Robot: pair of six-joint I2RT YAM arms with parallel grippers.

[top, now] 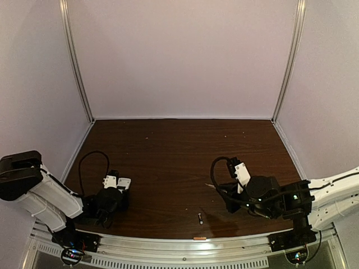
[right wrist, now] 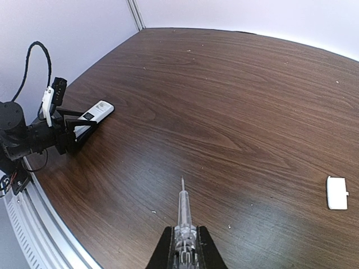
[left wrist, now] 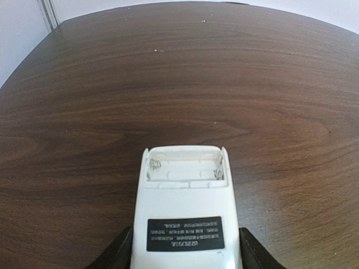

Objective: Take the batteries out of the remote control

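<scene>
Clamped between the half-spread fingers of our left tool [left wrist: 185, 253] sits the remote control [left wrist: 185, 193], label side up, battery bay uncovered. Our right tool [right wrist: 185, 249] is closed tight on a slim screwdriver [right wrist: 183, 207]. We see the dark battery [top: 200, 217] lying on the table [top: 168, 151] near our right arm, and the orange battery [top: 199, 238] close by on the metal rail [top: 140, 240] at the near edge.

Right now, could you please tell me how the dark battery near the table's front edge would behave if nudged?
The dark battery is a slim cylinder lying on its side on the smooth table, so it would probably roll. It looks tiny, so likely light and easily flicked toward the front rail.
</scene>
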